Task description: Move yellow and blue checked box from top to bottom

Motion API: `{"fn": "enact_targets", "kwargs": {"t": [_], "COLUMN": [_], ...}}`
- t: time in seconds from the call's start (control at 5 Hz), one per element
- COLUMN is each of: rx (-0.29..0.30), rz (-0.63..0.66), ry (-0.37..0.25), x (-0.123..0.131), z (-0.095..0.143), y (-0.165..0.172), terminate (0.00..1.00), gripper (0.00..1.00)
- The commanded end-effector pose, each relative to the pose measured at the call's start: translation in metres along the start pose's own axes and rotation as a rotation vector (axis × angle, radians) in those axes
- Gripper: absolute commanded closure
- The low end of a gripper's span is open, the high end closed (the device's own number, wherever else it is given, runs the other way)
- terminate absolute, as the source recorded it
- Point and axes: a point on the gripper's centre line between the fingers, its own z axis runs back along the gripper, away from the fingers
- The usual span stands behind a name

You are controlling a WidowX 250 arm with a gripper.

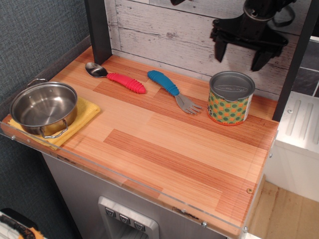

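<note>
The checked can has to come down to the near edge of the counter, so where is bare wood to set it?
The widest bare patch is the near half of the counter, from the steel pot on its yellow cloth across to the right edge. The back strip is crowded: red-handled spoon, blue-handled fork, and the can under the open gripper.

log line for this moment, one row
phase: approach | gripper: open, above can, no contact | can: upright, back right of table, not moved | fork: left of can
</note>
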Motion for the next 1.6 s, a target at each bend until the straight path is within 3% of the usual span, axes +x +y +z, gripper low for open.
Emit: {"fn": "enact_targets", "kwargs": {"t": [0.0, 0.4, 1.0, 1.4], "rx": [-0.033, -0.044, -0.111, -0.120], "rz": [0.008, -0.016, -0.138, -0.136], "ry": [-0.030, 0.001, 0.070, 0.090], "x": [0.011, 0.001, -0.019, -0.035], "z": [0.003, -0.002, 0.020, 0.026], "y": [-0.002, 0.002, 0.007, 0.001], "terminate": [0.00, 0.00, 0.00, 0.00], "gripper": [0.00, 0.00, 0.00, 0.00]}}
